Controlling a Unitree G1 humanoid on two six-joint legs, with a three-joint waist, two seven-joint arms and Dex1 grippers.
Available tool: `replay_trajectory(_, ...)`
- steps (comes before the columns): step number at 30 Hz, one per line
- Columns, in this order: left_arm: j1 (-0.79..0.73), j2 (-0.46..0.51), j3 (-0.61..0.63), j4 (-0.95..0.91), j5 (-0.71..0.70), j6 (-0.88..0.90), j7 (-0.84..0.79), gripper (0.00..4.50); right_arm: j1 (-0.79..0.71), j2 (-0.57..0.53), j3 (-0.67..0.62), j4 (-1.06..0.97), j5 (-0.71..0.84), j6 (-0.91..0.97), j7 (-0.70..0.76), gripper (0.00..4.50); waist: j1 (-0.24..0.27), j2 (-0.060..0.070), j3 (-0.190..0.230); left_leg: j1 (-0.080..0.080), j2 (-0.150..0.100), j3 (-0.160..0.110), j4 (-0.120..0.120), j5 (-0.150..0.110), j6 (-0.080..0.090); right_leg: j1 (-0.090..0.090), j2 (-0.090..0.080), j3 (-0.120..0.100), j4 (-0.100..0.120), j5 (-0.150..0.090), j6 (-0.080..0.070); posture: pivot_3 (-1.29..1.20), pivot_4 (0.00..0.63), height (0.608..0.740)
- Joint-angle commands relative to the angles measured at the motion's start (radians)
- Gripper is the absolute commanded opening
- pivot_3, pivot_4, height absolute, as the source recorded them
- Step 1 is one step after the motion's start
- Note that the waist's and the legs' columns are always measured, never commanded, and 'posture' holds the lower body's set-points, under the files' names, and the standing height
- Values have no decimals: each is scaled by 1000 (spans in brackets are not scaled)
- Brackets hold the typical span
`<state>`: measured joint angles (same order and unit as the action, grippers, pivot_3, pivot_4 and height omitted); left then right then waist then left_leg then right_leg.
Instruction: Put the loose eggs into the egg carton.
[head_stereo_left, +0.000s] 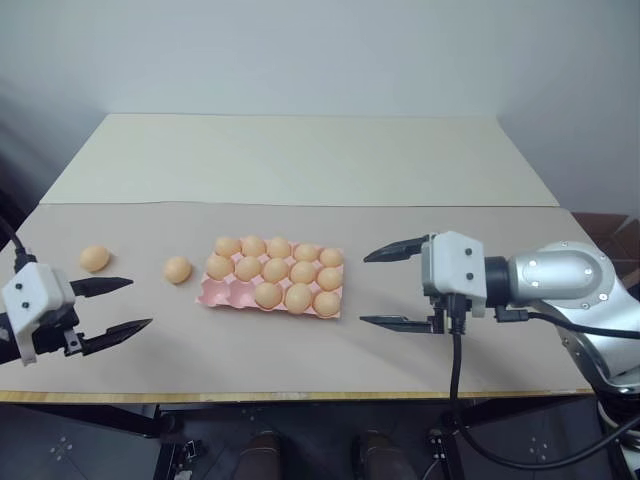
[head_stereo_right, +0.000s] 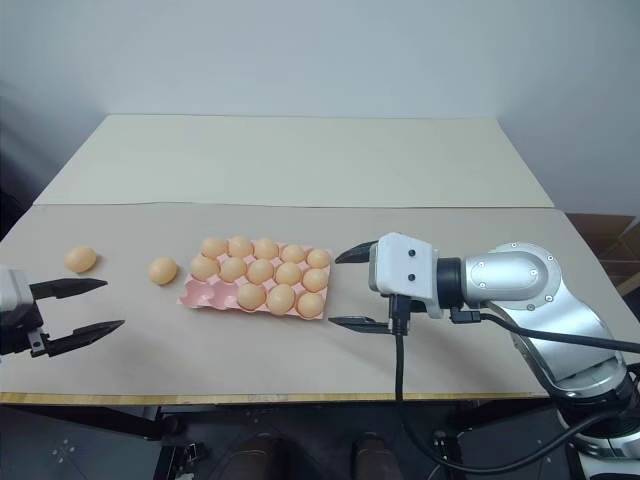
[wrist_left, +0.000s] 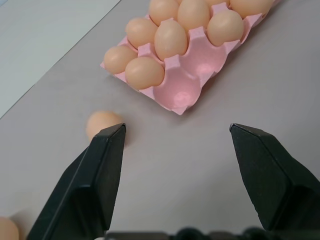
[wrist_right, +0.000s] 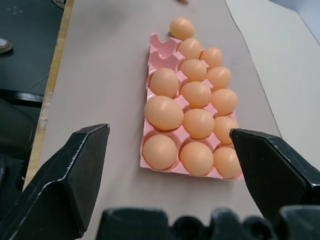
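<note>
Currently the flat pink moulded egg carton (head_stereo_left: 272, 293) holds thirteen light orange-tan eggs; two near-left cups (wrist_left: 192, 75) remain vacant. Two loose eggs lie left of the carton: one (head_stereo_left: 178, 269) just beside it, one (head_stereo_left: 94, 258) farther out. Left gripper (head_stereo_left: 118, 305) and right gripper (head_stereo_left: 392, 287) are spread, holding nothing

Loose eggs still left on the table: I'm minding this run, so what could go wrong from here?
1. The two loose eggs lie free on the flat table; a nudge from the open left gripper may roll them away.
2. Only two cups stay empty, at the egg carton near-left corner beside seated eggs; an off-centre drop could knock neighbours.
</note>
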<state>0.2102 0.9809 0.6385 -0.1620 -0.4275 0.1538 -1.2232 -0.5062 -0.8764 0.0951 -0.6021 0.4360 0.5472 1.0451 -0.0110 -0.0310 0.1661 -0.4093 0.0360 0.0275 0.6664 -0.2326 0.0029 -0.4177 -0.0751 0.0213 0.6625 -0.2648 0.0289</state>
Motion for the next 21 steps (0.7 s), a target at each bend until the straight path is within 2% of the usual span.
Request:
replay_trajectory(1,28,-10,49,-59,-4,16,32,3606,-23,0,-4,5,2,-34,21,4500,-1,0,0,0,0,0,0,0,0,0,0,0,0,0,0,0,150,740)
replay_trajectory(5,47,-19,58,-83,-11,34,62,3606,-27,0,5,13,-5,-39,26,4500,-1,0,0,0,0,0,0,0,0,-1,0,0,0,0,0,0,150,740)
replay_trajectory(8,47,-13,63,-100,-29,126,109,3606,-22,-1,7,12,-10,-37,22,4500,-1,0,0,0,0,0,0,0,0,0,0,0,0,0,0,0,150,740)
replay_trajectory(11,35,-19,63,-105,-40,154,130,4159,-16,-3,6,8,-14,-33,18,4500,-1,0,0,0,0,0,0,0,0,0,0,0,0,0,0,0,150,740)
replay_trajectory(12,26,-25,60,-103,-33,152,147,4474,-14,-3,5,5,-15,-30,16,4500,-1,0,0,0,0,0,0,0,0,-1,0,0,0,0,0,0,150,740)
replay_trajectory(17,-15,-42,13,-79,25,125,221,4474,-5,-5,-2,-4,-18,-17,6,4500,-1,0,0,0,0,0,0,0,0,0,0,0,0,0,0,0,150,740)
replay_trajectory(21,-93,-46,-81,-34,96,167,328,4474,3,-9,-5,-15,-20,-6,-8,4500,1,0,0,0,0,0,0,0,0,0,0,0,1,0,0,0,150,740)
